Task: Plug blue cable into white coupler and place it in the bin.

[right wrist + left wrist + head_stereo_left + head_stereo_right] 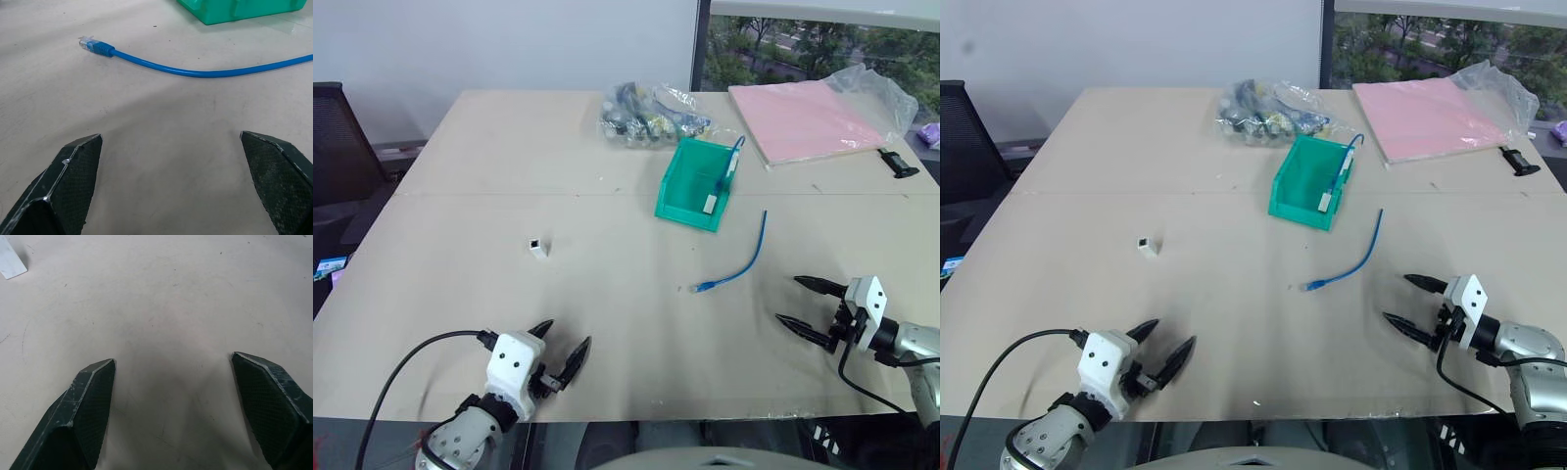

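A thin blue cable [744, 260] lies curved on the table right of centre, its clear plug [86, 44] at the near end. The white coupler [539, 247] sits alone on the table to the left. Behind the cable stands the teal bin [693, 185], with another blue cable and white coupler inside it. My right gripper [797, 302] hovers open near the table's front right, pointing toward the cable, with nothing between its fingers. My left gripper [564, 345] is open and empty at the front left, some way short of the coupler [11, 263].
A clear bag of mixed cables [646, 113] lies behind the bin. A pink pad [803, 119] in clear plastic sits at the back right, with a small black object [899, 164] beside it. A dark chair [337, 147] stands off the table's left side.
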Controlling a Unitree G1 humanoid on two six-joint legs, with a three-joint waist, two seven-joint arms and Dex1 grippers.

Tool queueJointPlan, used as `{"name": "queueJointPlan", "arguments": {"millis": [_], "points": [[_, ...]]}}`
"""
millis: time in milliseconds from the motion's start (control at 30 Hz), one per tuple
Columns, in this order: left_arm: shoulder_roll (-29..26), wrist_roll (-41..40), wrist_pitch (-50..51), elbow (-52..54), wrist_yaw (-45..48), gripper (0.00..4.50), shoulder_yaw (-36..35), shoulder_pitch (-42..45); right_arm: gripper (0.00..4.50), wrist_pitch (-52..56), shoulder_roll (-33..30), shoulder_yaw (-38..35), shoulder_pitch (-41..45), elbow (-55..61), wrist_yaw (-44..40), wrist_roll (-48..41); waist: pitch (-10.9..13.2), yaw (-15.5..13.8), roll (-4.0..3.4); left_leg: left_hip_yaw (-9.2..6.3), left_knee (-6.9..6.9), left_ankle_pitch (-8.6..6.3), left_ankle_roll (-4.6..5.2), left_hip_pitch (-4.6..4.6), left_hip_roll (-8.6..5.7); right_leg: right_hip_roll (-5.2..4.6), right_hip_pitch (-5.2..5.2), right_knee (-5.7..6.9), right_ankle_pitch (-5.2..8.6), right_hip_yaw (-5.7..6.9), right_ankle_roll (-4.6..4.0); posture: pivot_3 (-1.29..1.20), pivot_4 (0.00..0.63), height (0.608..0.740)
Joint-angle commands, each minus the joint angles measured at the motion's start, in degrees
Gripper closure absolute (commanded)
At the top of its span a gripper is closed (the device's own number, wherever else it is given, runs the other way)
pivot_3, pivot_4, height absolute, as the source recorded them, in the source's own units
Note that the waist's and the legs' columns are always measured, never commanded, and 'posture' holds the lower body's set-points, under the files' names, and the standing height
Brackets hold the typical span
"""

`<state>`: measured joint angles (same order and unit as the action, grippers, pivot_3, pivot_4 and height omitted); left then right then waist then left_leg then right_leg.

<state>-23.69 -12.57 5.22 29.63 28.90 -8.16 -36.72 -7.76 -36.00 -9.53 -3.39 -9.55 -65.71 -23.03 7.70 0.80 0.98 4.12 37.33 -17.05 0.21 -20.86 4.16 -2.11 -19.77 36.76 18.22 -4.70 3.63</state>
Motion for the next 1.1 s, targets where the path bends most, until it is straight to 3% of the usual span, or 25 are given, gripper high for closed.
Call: {"name": "queueJointPlan", "arguments": {"millis": [33,700,867,1100], "points": [[-0.7,0.5,-1.5,-0.1,1.0,0.61,0.0,-0.2,0.05,-1.7,0.2,-0.6,-0.8,0.8,0.0,-0.1,0.0,0.0,0.0,0.0,0.0,0.0,0.0,0.0,0.0,0.0,0.0,0.0,0.0,0.0,0.0,0.0,0.15,0.739],[-2.5,0.5,-2.5,-2.1,4.9,0.61,0.3,3.4,0.05,-5.9,0.2,-0.8,-3.1,2.5,2.8,1.9,0.0,0.0,0.03,-0.01,0.02,0.0,0.0,0.0,0.0,0.01,0.0,0.03,-0.02,0.01,0.04,0.0,0.15,0.739],[-6.9,1.4,-3.9,-2.0,9.1,0.61,0.5,5.0,0.05,-2.2,-0.7,1.9,1.1,8.7,4.1,3.5,0.1,0.1,-0.01,0.0,0.02,0.0,0.0,0.05,0.02,0.06,-0.01,0.09,-0.02,-0.01,0.04,0.0,0.15,0.739],[-18.4,-8.9,4.7,0.9,21.2,0.61,0.1,18.9,0.05,9.9,-1.3,16.9,16.7,10.8,0.3,10.3,0.1,-0.2,0.01,-0.1,0.11,0.03,-0.04,0.05,0.04,0.07,-0.1,0.37,-0.03,0.1,0.04,0.0,0.15,0.739]]}}
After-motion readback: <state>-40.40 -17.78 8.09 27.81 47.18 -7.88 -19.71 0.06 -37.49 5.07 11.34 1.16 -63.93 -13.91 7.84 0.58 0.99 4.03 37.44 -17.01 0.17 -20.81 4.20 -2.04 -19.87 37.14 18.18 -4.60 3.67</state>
